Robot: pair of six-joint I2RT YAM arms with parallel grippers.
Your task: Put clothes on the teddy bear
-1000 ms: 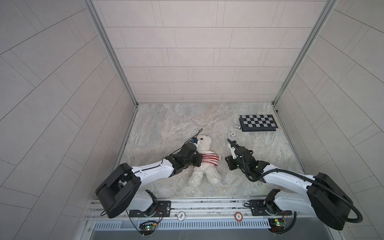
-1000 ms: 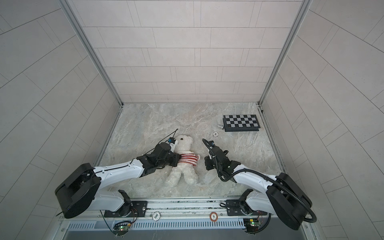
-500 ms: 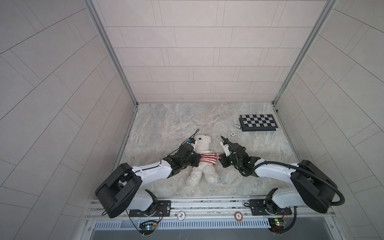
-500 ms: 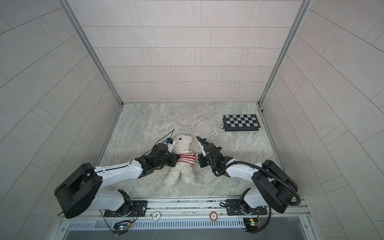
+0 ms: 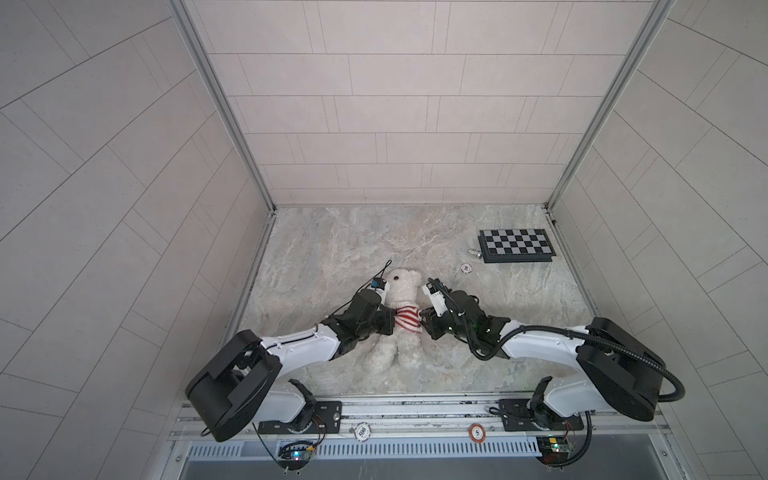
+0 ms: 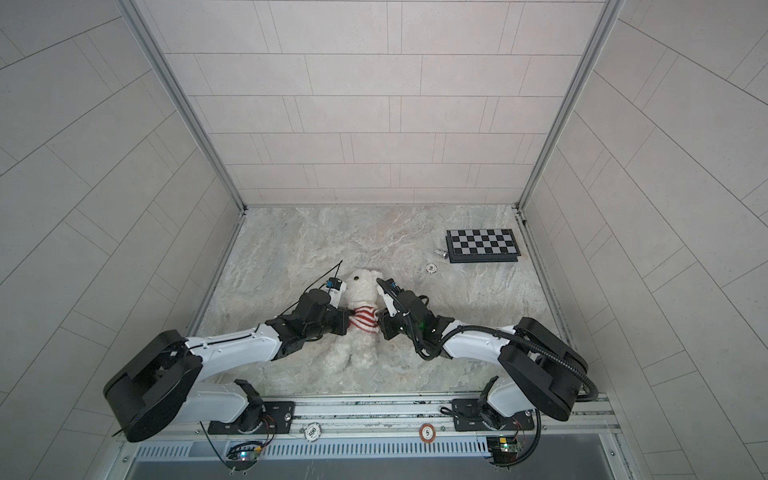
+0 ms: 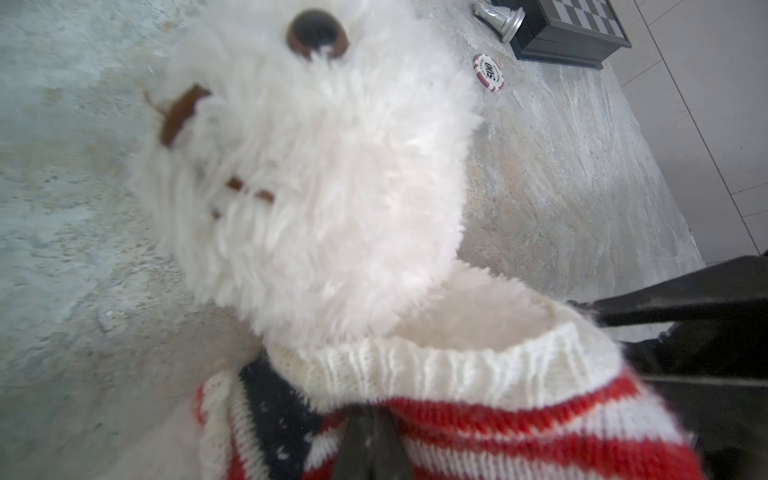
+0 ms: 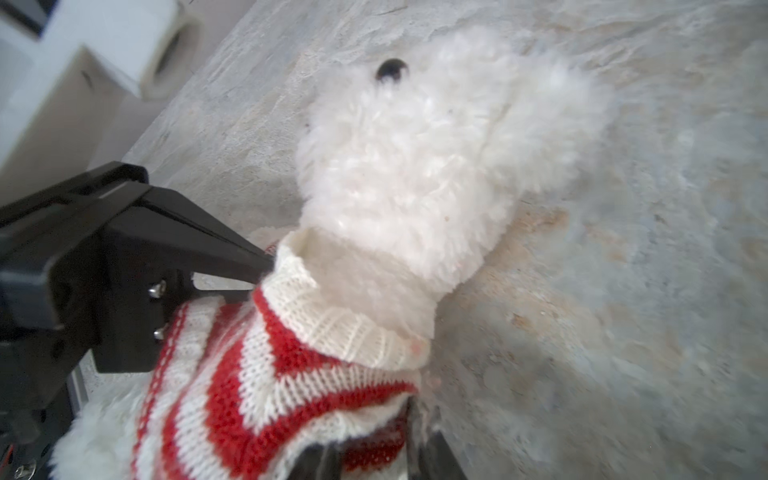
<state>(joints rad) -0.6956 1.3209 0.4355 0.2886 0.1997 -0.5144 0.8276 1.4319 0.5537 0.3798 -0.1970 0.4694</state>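
The white fluffy teddy bear [image 5: 402,286] [image 6: 365,286] lies on its back on the marble table, head toward the far wall. A red-and-white striped sweater [image 5: 406,318] [image 6: 364,319] sits around its chest, the white collar at its neck. My left gripper [image 5: 394,322] [image 7: 368,419] is shut, pinching the sweater [image 7: 457,407] at the bear's right side. My right gripper [image 5: 424,322] [image 8: 370,453] is at the opposite side, its jaws apart with the sweater's [image 8: 270,374] edge between them. Both arms of the teddy bear [image 8: 415,145] are hidden.
A black checkerboard box [image 5: 515,245] lies at the far right, with a small silver piece [image 5: 473,252] and a poker chip [image 5: 466,269] beside it. Two more chips [image 5: 362,431] rest on the front rail. Tiled walls close in three sides.
My right gripper has swung left from beside the bear up against the bear's left side. The left gripper has stayed on the sweater. The bear has shifted a little to the left.
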